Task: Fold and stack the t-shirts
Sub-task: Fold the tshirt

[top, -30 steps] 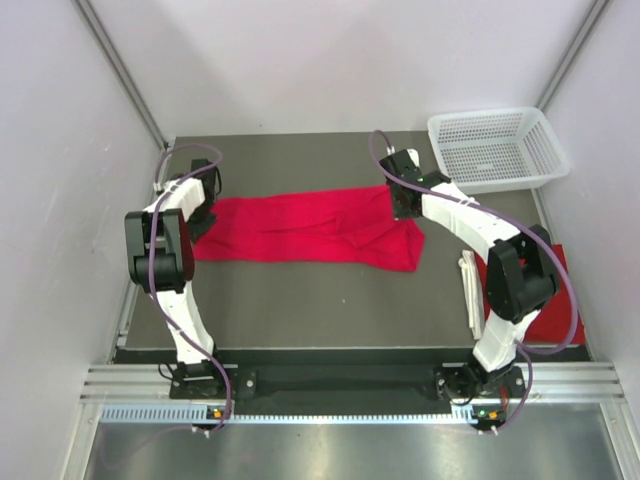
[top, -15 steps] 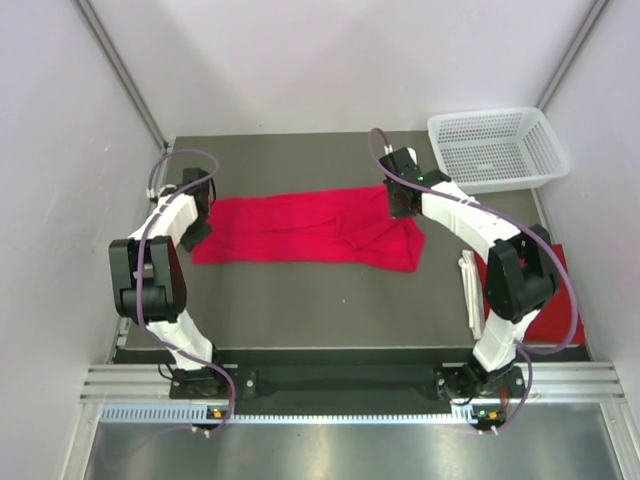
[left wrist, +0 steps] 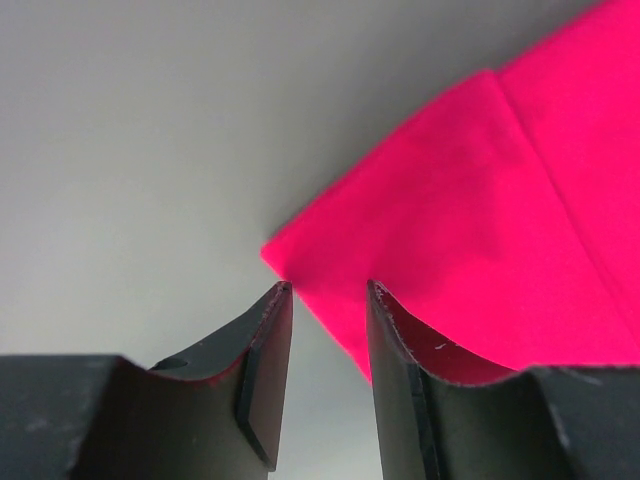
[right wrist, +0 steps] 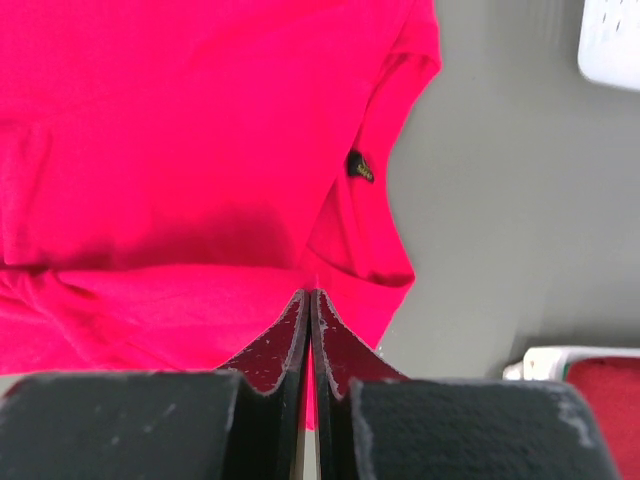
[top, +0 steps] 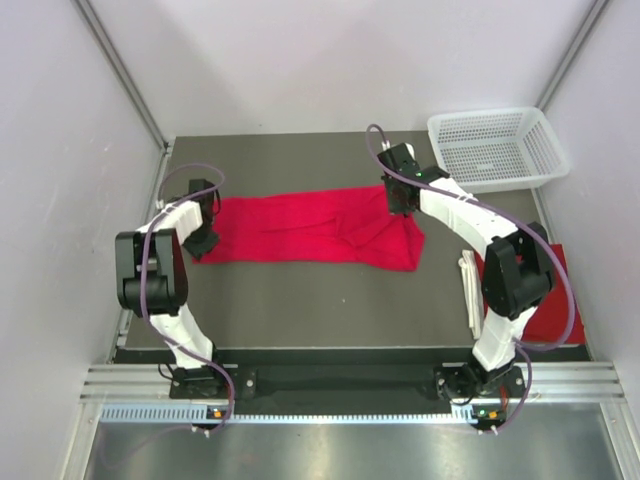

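Two t-shirts: we see one red t-shirt (top: 300,228) folded into a long band across the middle of the table (top: 300,310). A second red t-shirt (top: 556,300) lies at the table's right edge, partly hidden by the right arm (top: 500,260).
Left gripper (left wrist: 325,290): jaws parted, holding nothing. We see the band's left corner flat on the table just ahead of the tips, and one finger (left wrist: 400,360) sits over the cloth's edge.
Right gripper (right wrist: 310,293): jaws pressed together, low over the band's bunched right end. We cannot tell whether any cloth is pinched between them.
Tag: a small dark tag (right wrist: 360,167) shows on the cloth ahead of the right gripper.
Basket: a white mesh basket (top: 497,148) stands at the far right corner, apart from both t-shirts.
White piece: a flat white object (top: 467,285) lies between the band and the second t-shirt. We cannot make out what it is.
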You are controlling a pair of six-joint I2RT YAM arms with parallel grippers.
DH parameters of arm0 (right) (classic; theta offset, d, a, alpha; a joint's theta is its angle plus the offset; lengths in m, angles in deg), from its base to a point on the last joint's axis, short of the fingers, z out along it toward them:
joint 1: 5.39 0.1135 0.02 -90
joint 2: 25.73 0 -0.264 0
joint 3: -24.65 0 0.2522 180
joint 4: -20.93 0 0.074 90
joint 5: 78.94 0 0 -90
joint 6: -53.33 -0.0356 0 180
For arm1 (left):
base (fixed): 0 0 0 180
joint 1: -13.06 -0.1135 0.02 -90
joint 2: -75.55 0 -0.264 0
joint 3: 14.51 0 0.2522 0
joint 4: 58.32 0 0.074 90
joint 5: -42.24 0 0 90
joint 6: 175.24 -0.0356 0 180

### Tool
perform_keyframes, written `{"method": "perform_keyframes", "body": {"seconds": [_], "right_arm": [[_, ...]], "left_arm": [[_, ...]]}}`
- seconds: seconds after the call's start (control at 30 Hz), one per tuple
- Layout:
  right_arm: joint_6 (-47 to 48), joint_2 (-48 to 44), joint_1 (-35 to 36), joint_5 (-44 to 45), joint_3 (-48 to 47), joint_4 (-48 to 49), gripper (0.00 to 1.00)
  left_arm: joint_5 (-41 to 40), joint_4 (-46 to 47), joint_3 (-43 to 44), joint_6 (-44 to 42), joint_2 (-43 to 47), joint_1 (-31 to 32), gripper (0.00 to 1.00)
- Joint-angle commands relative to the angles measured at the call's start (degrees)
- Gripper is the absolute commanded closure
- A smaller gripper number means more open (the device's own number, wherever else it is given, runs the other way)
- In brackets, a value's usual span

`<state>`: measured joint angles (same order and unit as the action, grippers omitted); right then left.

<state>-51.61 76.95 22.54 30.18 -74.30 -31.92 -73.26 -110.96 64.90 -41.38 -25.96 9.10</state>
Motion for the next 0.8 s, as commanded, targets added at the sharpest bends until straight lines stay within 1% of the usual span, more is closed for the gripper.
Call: {"method": "perform_keyframes", "body": {"seconds": [0.0,0.07,0.2,0.43,0.6,0.77], "right_arm": [[1.93,0.86,-0.68,2.33,-3.67,-0.46,1.00],[2.54,1.91,-0.76,2.77,-5.16,-0.81,1.00],[5.61,3.50,-0.76,3.91,-7.62,-0.73,1.00],[10.36,7.27,-0.68,7.69,-12.98,-0.81,1.00],[13.88,9.82,-0.59,9.80,-14.57,0.51,1.00],[14.06,12.46,-0.68,8.93,-15.97,-0.11,1.00]], "left_arm": [[-5.34,-1.80,2.64,1.41,-5.08,0.01,0.59],[-8.60,-3.05,3.69,1.85,-8.25,0.01,0.59],[-10.45,-4.19,3.70,2.46,-11.51,0.01,0.59],[-11.68,-4.98,3.78,3.69,-12.74,0.01,0.59],[-11.86,-5.34,3.96,3.96,-12.92,0.01,0.59],[-12.47,-6.39,4.49,4.39,-13.18,0.01,0.59]]}}
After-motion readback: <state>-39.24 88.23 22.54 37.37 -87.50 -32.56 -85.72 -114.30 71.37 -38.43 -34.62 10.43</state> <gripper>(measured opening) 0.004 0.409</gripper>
